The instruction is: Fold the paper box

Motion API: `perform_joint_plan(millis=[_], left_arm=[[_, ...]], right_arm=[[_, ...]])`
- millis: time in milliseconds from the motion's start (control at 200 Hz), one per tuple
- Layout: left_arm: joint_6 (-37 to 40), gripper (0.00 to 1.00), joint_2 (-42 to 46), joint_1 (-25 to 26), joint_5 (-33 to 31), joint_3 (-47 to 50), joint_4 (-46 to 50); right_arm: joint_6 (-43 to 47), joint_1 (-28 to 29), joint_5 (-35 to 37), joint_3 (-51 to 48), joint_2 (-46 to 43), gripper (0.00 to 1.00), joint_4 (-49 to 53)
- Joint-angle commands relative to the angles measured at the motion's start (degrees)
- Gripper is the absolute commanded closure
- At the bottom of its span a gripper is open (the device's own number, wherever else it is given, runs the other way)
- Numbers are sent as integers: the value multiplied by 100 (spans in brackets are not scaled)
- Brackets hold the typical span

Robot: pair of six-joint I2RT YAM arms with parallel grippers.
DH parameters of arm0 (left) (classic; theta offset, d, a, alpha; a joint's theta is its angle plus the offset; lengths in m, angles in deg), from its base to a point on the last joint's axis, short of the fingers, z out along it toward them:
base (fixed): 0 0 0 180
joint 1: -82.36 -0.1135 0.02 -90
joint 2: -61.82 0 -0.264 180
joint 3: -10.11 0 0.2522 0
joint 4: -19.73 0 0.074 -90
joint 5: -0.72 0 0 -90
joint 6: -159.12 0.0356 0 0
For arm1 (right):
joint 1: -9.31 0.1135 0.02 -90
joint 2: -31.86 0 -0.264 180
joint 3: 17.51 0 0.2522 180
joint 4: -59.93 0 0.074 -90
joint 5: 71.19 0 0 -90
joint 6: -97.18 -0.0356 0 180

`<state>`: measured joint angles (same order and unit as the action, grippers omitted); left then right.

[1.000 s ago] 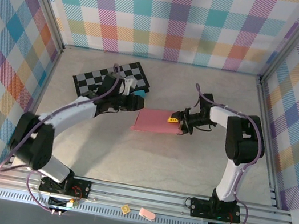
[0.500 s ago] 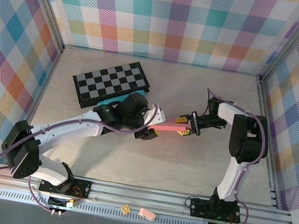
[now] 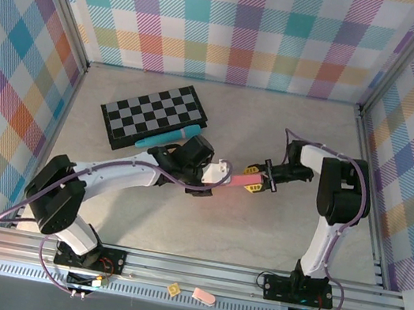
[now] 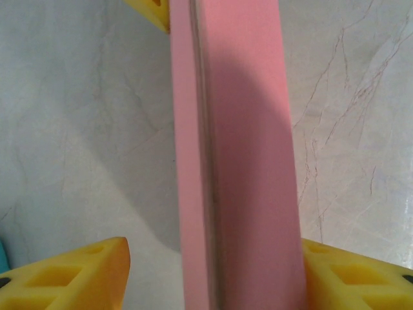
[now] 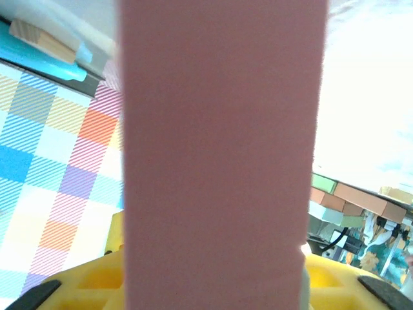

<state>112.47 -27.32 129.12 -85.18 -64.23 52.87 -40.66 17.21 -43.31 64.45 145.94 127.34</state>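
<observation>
Well, the marbled worktop (image 3: 179, 222) carries everything, and the biggest thing on it is the black-and-grey checkered board (image 3: 154, 114), lying flat towards the far left corner. Next in size is the pink box (image 3: 239, 179), folded flat and turned up on edge about the middle of the worktop, between my two arms, which reach in from the near edge. From my left wrist I see it as a narrow pink strip with a dark seam running its length, throwing a shadow on the worktop beside it; whether it rests on the worktop or hangs clear I cannot tell. A teal bar (image 3: 166, 138) lies along the board's near edge, touching it, just beyond my left arm. My left pincer (image 3: 218, 176) sits at the box's left end with its jaws spread: one yellow finger (image 4: 348, 274) lies against the box's face, while the other finger (image 4: 71, 274) stands apart from it, with bare worktop showing in the gap. My right pincer (image 3: 254, 180) is pinching the box's right end, with a yellow finger pressed to each face.
</observation>
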Motion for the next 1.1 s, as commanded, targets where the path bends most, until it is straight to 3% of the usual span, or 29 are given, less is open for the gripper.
perform_joint_plan(millis=[0,290,640,770,1095], left_arm=[[178,39,-144,9,-142,-172,-125],[-100,48,-291,0,145,-413,257],[-196,65,-282,-270,800,-698,1049],[-169,69,-338,-348,973,-795,1199],[-109,70,-658,-655,1625,-1283,1975]], right_arm=[[-219,-17,-72,-204,4,60,72],[-557,-25,-191,-446,-53,59,-291],[-535,-248,492,430,-472,30,87],[-516,-370,687,493,-762,28,196],[-526,-687,1324,440,-1609,22,418]])
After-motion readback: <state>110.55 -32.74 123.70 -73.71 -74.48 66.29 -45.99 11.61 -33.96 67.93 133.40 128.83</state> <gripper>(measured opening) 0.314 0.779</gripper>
